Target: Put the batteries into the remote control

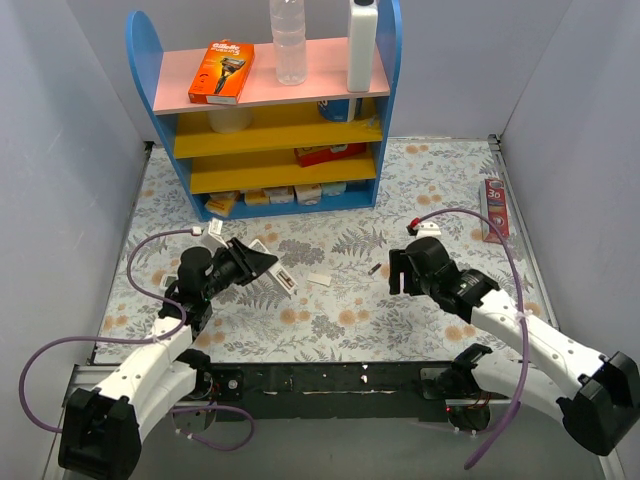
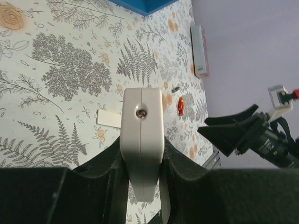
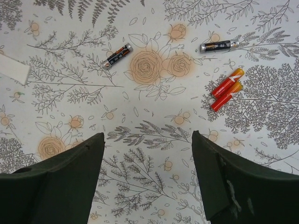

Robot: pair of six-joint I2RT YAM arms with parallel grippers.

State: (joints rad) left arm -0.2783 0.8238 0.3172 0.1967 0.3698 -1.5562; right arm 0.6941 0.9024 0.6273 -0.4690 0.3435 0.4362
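Observation:
My left gripper [image 1: 262,264] is shut on the white remote control [image 1: 284,280] and holds it above the floral mat. In the left wrist view the remote [image 2: 142,126] stands end-on between the jaws, with a screw in its end face. Two dark batteries [image 3: 116,56] [image 3: 219,45] lie apart on the mat ahead of my open, empty right gripper [image 3: 148,137]. One of them shows in the top view [image 1: 373,269], just left of the right gripper [image 1: 399,272]. A red-orange pair of batteries [image 3: 226,88] lies to their right.
A small flat white cover plate [image 1: 319,279] lies on the mat between the grippers and shows in the right wrist view [image 3: 14,69]. A blue and yellow shelf [image 1: 270,150] with bottles and boxes stands at the back. A red box [image 1: 494,210] lies at the right edge.

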